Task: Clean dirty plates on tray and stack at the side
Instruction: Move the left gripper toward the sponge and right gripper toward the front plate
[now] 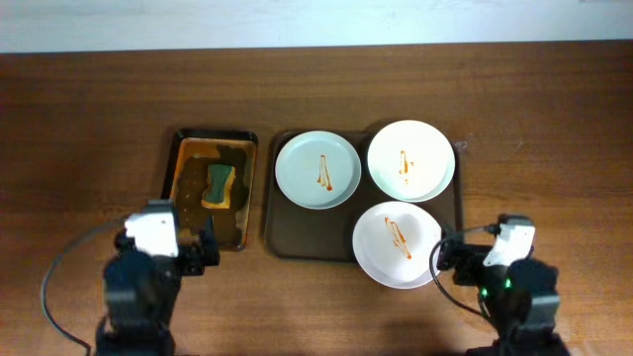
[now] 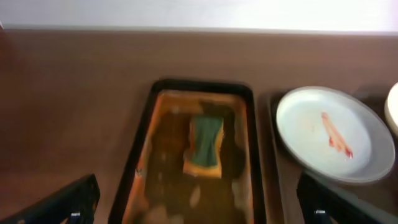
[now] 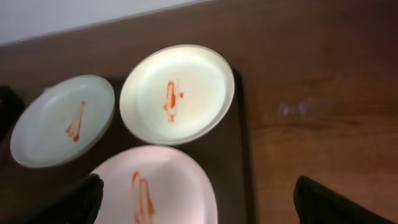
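Three plates with orange-red sauce streaks lie on the dark-brown tray (image 1: 284,235): a pale mint plate (image 1: 317,170) at the back left, a white plate (image 1: 411,160) at the back right, and a white plate (image 1: 398,244) at the front, overhanging the tray's front rim. My left gripper (image 2: 199,205) is open and empty over the near end of the small tray. My right gripper (image 3: 199,202) is open and empty just right of the front plate (image 3: 155,186). The right wrist view also shows the mint plate (image 3: 62,121) and the back white plate (image 3: 177,93).
A smaller black-rimmed tray (image 1: 184,163) with an orange-stained bottom holds a green-yellow sponge (image 1: 220,186) left of the big tray; both show in the left wrist view, tray (image 2: 140,155) and sponge (image 2: 205,146). Bare wood tabletop (image 1: 554,148) lies to the right.
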